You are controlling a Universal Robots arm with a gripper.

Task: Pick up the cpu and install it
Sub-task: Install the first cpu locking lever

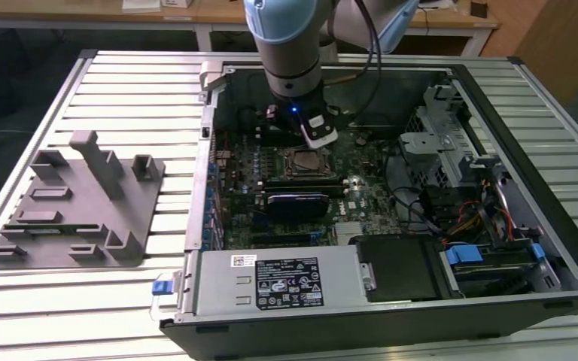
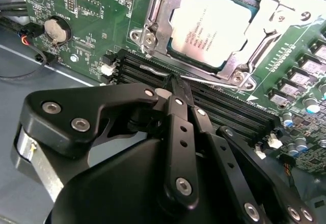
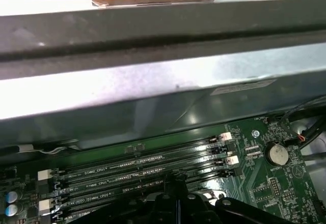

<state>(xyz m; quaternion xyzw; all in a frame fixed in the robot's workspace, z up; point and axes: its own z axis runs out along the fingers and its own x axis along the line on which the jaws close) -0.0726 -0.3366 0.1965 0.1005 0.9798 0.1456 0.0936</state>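
Note:
The cpu [image 2: 211, 25], a flat square chip with a silver-white top, lies inside the motherboard socket's metal frame [image 2: 153, 18]. In the exterior view the cpu [image 1: 304, 160] sits mid-board inside the open computer case. My gripper [image 2: 175, 81] is shut with nothing between its fingers. Its tip is beside the socket, right at the thin metal socket lever [image 2: 153, 71] and above the black memory slots [image 3: 137, 165]. From outside, the gripper [image 1: 314, 143] hangs just behind the socket, and the first wrist view has its tip [image 3: 175, 177] over the slots.
A coin battery [image 2: 55, 28] sits on the green board near the slots. The case wall [image 3: 153, 96] stands close behind the gripper. A drive cage [image 1: 439, 128] and cables fill the exterior view's right; a grey fixture [image 1: 78, 199] lies outside on the slatted table.

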